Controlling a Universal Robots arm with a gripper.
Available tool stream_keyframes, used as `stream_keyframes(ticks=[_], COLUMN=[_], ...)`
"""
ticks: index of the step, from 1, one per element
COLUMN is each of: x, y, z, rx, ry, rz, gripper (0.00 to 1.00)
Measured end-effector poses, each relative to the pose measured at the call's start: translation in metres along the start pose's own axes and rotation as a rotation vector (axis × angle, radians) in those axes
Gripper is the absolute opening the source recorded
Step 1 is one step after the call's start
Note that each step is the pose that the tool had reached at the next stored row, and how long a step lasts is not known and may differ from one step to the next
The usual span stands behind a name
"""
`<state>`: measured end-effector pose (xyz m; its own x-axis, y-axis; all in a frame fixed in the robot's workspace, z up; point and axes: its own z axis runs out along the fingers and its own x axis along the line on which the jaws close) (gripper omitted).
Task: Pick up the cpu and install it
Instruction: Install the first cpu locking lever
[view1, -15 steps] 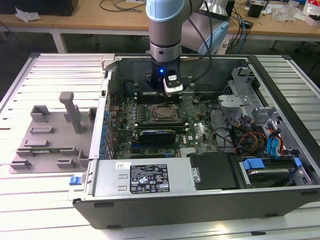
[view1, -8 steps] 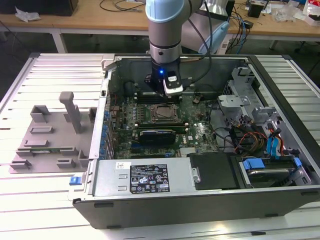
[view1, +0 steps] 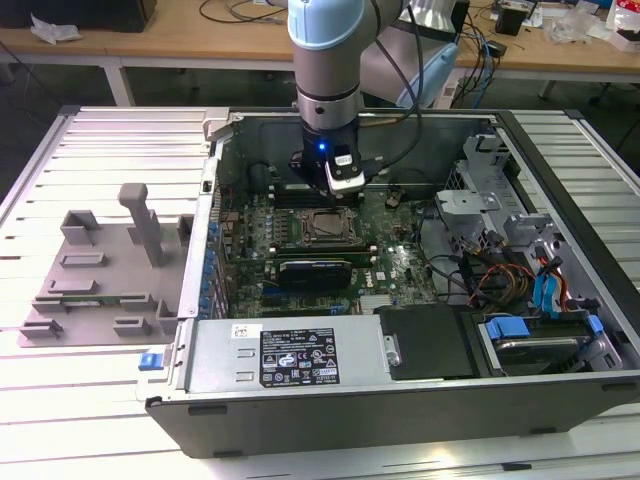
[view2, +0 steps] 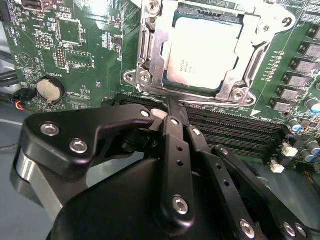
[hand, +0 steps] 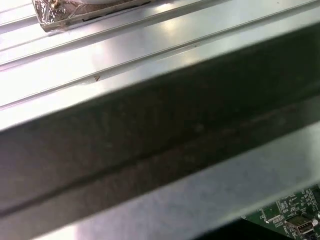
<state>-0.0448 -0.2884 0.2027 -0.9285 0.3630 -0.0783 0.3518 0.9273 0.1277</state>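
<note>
The cpu sits flat in its socket frame, just beyond the fingers, its pale metal top facing up. The fingers look drawn together and grasp nothing. I'd judge the chip light, stiff and slick on top, fragile underneath, so its edges are the place to take hold. Farther off, green motherboard, then the case wall.

Cpu seated in socket frame on motherboard inside computer case; fixture outside case, exterior view's left.
</note>
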Motion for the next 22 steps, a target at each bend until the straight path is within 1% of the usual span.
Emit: stream_keyframes(ticks=[6,9,14,15,16,18,19,20,21,22], x=[-0.0007,-0.0006,-0.0012,-0.0014,-0.0017,-0.0023,-0.0025,-0.0025,-0.0028,-0.0029], y=[-0.0048,-0.0053,-0.0049,-0.0045,-0.0043,-0.0032,-0.0029,-0.0028,-0.0024,-0.0023], z=[0.0004,0.0026,0.0025,0.0009,-0.0021,-0.0112,-0.013,-0.0144,-0.017,-0.018], rx=[0.0022,0.0012,-0.0013,-0.0023,0.0009,0.0027,0.0038,0.0063,0.0128,0.0178], ry=[-0.0008,-0.0042,-0.0036,-0.004,-0.0044,-0.005,-0.0055,-0.0064,-0.0086,-0.0104], rz=[0.0,-0.001,0.0,0.0,-0.001,-0.001,-0.001,-0.001,-0.002,-0.003], gripper=[0.11,0.11,0.11,0.11,0.11,0.11,0.11,0.11,0.11,0.11])
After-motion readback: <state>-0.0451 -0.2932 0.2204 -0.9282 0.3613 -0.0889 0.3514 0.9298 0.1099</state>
